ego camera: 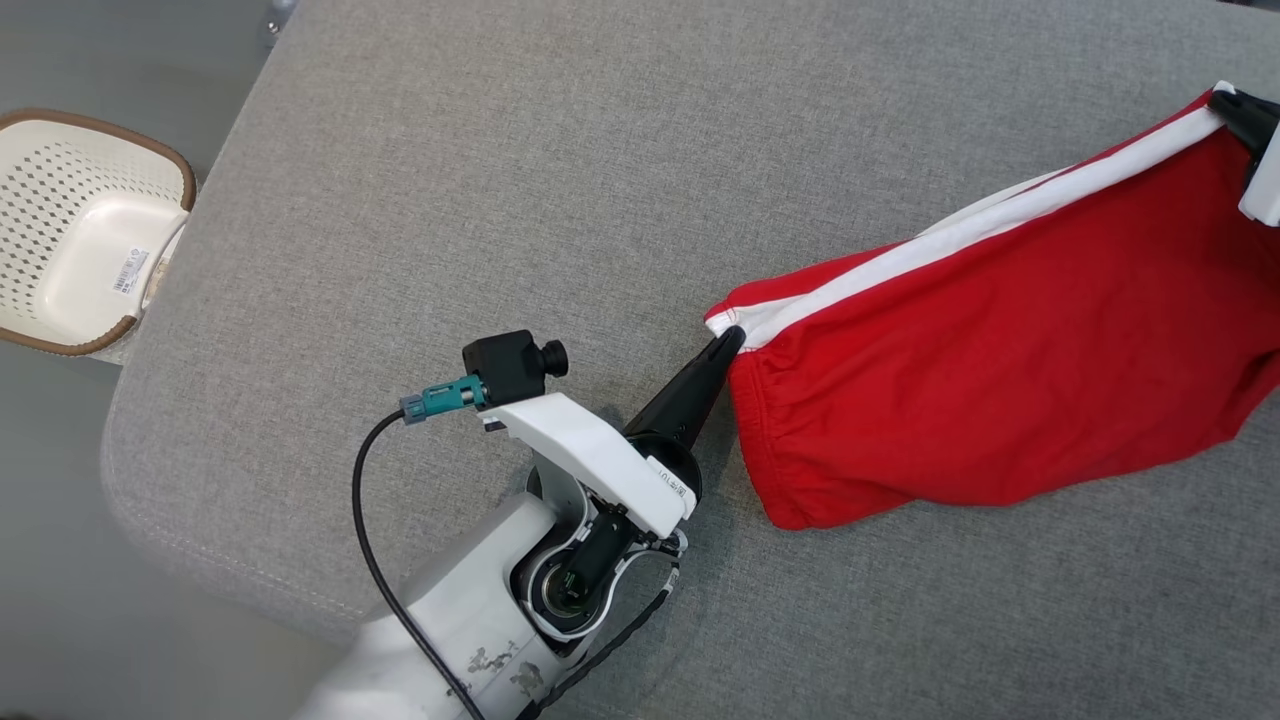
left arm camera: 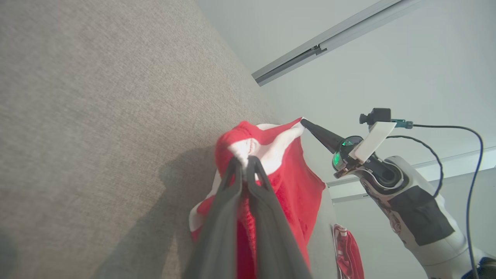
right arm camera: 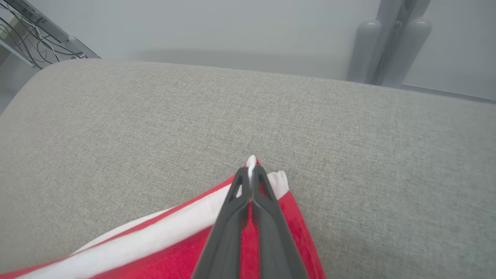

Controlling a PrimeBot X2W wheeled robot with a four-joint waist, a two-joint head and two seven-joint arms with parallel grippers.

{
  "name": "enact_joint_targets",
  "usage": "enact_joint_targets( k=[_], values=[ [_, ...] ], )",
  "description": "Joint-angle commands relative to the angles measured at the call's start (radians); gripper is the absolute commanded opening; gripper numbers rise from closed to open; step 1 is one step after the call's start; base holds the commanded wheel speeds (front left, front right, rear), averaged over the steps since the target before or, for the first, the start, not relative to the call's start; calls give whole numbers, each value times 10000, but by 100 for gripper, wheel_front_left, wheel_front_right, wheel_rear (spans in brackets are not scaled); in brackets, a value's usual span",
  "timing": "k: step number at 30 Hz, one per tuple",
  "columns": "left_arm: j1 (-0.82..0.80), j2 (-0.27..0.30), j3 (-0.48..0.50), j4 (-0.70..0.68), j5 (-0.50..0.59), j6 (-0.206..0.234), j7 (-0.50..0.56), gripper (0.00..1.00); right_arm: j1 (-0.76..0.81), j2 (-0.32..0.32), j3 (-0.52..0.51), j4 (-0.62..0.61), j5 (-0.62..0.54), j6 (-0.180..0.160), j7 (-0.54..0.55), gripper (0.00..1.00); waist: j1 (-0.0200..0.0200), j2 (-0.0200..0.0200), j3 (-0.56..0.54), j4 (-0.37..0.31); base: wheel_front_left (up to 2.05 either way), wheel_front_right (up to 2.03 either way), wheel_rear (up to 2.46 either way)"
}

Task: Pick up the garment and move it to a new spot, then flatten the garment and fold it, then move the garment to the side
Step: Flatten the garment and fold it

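Observation:
The garment (ego camera: 1000, 380) is red with a white side stripe and a gathered elastic edge. It hangs stretched along the stripe between my two grippers, over the grey cushion (ego camera: 500, 150). In the head view my left gripper (ego camera: 733, 338) is shut on the garment's near left corner. My right gripper (ego camera: 1222, 100) is shut on the far corner at the upper right. The left wrist view has my left gripper (left arm camera: 244, 159) pinching bunched red and white cloth (left arm camera: 294, 182), with the right gripper (left arm camera: 303, 122) just beyond. My right gripper (right arm camera: 251, 168) pinches the white stripe's end of the garment (right arm camera: 155, 259).
A white perforated basket (ego camera: 80, 230) with a brown rim stands on the floor off the cushion's left edge. The cushion's rounded front-left corner (ego camera: 130, 480) lies near my left arm. Grey posts (right arm camera: 387, 38) stand beyond the cushion's far edge.

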Motion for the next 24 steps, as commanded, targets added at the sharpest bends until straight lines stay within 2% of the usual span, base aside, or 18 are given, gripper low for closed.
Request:
enact_joint_targets(
  k=[1, 4, 5, 6, 7, 8, 9, 10, 21, 24],
  values=[
    [-183, 25, 26, 55, 43, -3, -70, 0, -105, -6, 55, 64, -41, 0, -53, 0, 0, 0, 36, 11, 0, 0, 0],
    [-274, -58, -58, 174, 164, -3, -179, 2, -159, -9, 187, 265, -6, 0, 44, 0, 0, 0, 116, 29, 0, 0, 0],
    [-298, -85, -115, 217, 198, -3, -196, 12, -171, 13, 229, 341, 2, 0, 55, 0, 0, 0, 141, 33, 0, 0, 0],
    [-311, -107, -167, 264, 241, -3, -215, 23, -192, 39, 256, 429, -6, 0, 22, 71, 0, 0, 158, 35, 0, 0, 0],
    [-320, -120, -217, 329, 253, -3, -248, 34, -193, 71, 225, 609, 70, 0, 61, 100, 0, 0, 167, 34, 0, 0, 0],
    [-330, -131, -249, 418, 222, -3, -236, 46, -203, 128, 228, 706, 121, 0, 94, 100, 0, 0, 172, 29, 0, 0, 0],
    [-362, -150, -267, 468, 192, -3, -239, 76, -209, 189, 252, 756, 135, 0, 107, 100, 0, 0, 172, 22, 0, 0, 0],
    [-408, -168, -311, 525, 171, -3, -197, 100, -224, 213, 286, 813, 110, 0, 42, 100, 0, 0, 164, 7, 0, 0, 0],
    [-521, 24, 154, 1374, 1259, -3, -1047, 100, 227, 292, 673, 1099, -112, 0, -1115, 100, 0, 0, -527, -445, 0, 0, 0],
    [-433, 265, 843, 1585, 2336, -3, -1081, 100, 500, 236, 790, 970, -174, 0, -1700, 100, 0, 0, -900, -637, 0, 0, 0]
  ],
)
